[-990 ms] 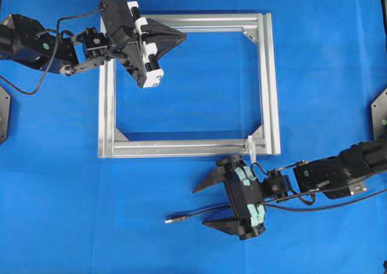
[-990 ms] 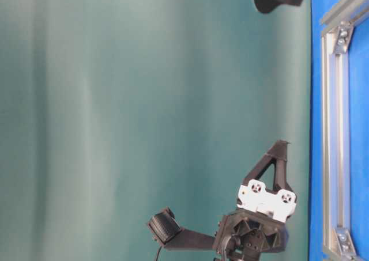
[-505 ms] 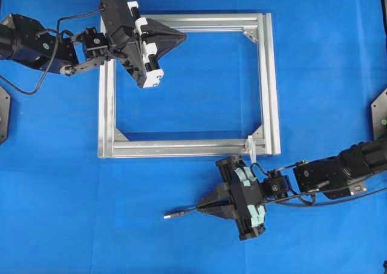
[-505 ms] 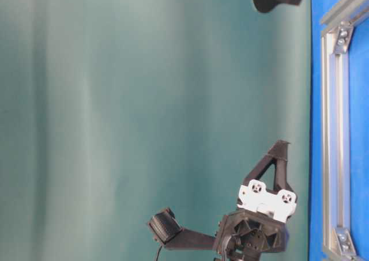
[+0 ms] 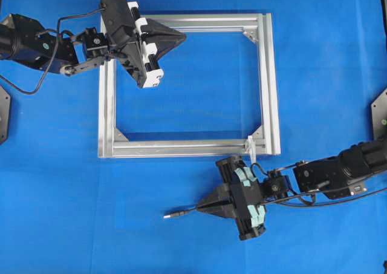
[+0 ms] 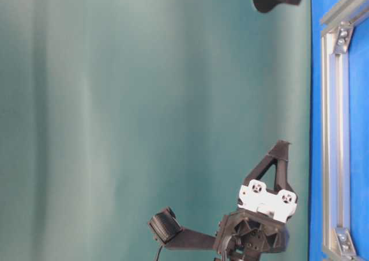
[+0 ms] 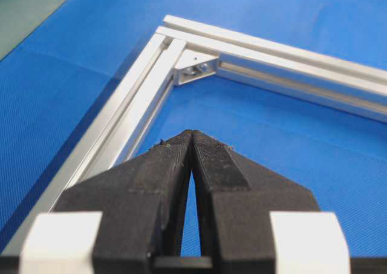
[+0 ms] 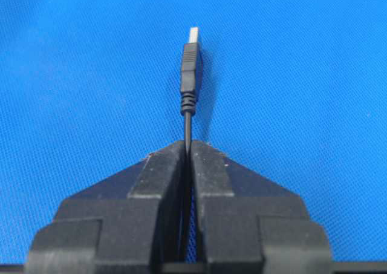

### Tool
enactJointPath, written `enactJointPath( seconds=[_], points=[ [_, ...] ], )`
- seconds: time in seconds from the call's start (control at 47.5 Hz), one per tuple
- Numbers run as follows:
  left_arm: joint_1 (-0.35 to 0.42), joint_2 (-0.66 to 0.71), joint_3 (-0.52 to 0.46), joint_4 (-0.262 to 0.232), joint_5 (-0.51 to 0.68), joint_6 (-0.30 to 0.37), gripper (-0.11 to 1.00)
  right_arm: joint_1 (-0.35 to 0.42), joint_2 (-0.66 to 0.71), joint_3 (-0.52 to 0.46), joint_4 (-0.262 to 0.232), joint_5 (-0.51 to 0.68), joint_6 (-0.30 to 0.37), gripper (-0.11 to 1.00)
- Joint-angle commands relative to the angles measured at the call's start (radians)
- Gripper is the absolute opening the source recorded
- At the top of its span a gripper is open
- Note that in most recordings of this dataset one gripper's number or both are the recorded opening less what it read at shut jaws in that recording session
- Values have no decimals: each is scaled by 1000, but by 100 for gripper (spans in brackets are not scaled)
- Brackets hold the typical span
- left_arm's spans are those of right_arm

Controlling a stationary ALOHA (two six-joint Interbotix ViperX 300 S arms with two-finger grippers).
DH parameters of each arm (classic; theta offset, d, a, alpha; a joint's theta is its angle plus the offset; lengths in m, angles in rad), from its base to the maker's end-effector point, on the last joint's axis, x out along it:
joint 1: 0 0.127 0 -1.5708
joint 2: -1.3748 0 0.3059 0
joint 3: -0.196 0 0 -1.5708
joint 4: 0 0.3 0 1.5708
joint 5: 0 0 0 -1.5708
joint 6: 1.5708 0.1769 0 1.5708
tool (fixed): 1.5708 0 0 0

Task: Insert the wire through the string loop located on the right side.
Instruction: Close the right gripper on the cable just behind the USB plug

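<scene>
Grasp step: right gripper (image 5: 202, 207) clamped on the wire (image 8: 187, 124) just behind its USB plug (image 5: 172, 214), low over the blue mat (image 5: 60, 195), plug pointing away from the frame. Left gripper (image 7: 191, 138) closed and empty above the aluminium frame (image 5: 269, 80). Next, judged: lift, turn, aim plug at the string loop (image 5: 251, 148) on the frame's near-right corner.

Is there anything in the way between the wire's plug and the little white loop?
Nothing visible. The wire, clamped in the right gripper, lies on bare blue cloth, and only that gripper's own body sits between the plug and the string loop on the frame.
</scene>
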Motion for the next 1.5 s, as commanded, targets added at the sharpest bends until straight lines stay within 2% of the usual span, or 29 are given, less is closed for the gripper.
enactJointPath(
  seconds=[0.0, 0.168, 0.4, 0.526, 1.474],
  points=[
    [3, -28, -11, 3, -2, 0, 0, 3, -60, -6, -3, 5, 0, -3],
    [3, -28, -9, 3, 3, 0, 0, 3, -124, 2, -3, 46, -5, -3],
    [5, -28, -9, 3, 3, 0, 0, 2, -233, -3, -2, 175, -29, -3],
    [5, -28, -8, 3, 3, -2, 0, 0, -247, -6, -2, 201, -38, -3],
    [5, -29, -8, 3, 3, -3, 0, 0, -247, -2, -2, 206, -38, -3]
  ],
)
